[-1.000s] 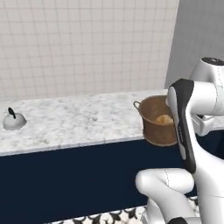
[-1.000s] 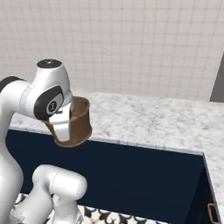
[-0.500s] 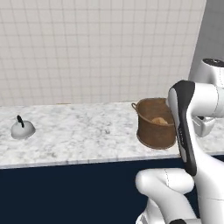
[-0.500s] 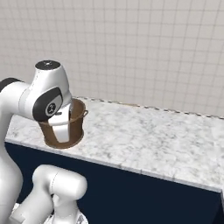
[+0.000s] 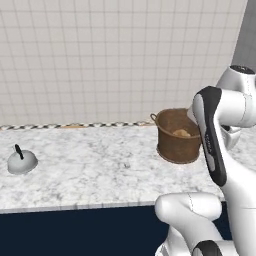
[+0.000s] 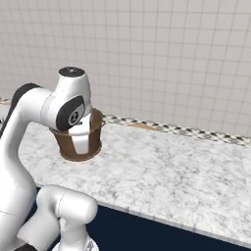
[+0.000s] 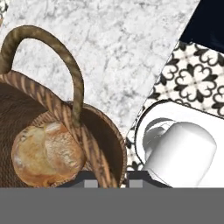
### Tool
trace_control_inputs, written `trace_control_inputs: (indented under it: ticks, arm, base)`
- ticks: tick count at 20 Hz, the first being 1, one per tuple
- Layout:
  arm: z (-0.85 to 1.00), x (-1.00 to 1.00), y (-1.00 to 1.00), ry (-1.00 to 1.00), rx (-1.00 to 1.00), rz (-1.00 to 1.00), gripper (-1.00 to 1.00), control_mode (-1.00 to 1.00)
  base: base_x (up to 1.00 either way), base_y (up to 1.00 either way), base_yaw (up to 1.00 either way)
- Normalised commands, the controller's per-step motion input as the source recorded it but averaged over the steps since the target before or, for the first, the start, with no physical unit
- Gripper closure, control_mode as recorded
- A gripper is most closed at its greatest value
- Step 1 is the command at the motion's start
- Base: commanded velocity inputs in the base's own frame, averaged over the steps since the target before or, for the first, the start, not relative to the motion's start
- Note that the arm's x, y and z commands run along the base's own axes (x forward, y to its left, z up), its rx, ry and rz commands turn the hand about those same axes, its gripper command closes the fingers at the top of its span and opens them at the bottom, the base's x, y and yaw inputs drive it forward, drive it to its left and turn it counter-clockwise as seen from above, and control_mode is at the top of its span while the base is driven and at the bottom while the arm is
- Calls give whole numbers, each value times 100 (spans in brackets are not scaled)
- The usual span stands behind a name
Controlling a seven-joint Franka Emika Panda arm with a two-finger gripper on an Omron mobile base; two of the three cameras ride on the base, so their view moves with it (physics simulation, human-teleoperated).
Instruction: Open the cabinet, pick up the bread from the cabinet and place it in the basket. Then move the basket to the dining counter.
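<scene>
The copper-brown basket (image 5: 176,142) hangs from my gripper (image 7: 113,183), which is shut on its woven rim beside a loop handle (image 7: 52,48). The bread (image 7: 47,154), a golden-brown lump, lies on the basket's bottom and peeks over the rim in the left base view (image 5: 181,133). The basket (image 6: 97,142) stands over the near right part of the dining counter (image 5: 100,172), whose speckled marble top (image 6: 171,171) has a dark navy front. Whether the basket's bottom touches the marble, I cannot tell. My forearm hides the fingers in the left base view.
A small grey dome with a black knob (image 5: 22,161) sits at the counter's left. A pale tiled wall (image 5: 110,60) closes off the far side. Below the counter's front edge (image 6: 162,223) lies a black-and-white patterned floor (image 7: 194,74).
The whole scene has shifted and grown larger in both base views, so the base has driven closer to the counter. The basket has stayed in my gripper throughout.
</scene>
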Motion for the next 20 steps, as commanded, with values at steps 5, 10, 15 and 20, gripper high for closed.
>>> trace_control_inputs:
  ticks: [5, 10, 15, 20]
  arm:
    - [-79, 98, -54, 0, 12, 13, 100, -100]
    - [-74, 98, -39, 1, 9, 9, 100, -100]
    - [-24, 93, -3, 7, 6, 0, 100, -100]
    - [-42, 85, -4, 7, 2, 0, 100, -100]
  base:
    - [0, 0, 0]
    - [0, 0, 0]
    - [0, 0, 0]
    - [0, 0, 0]
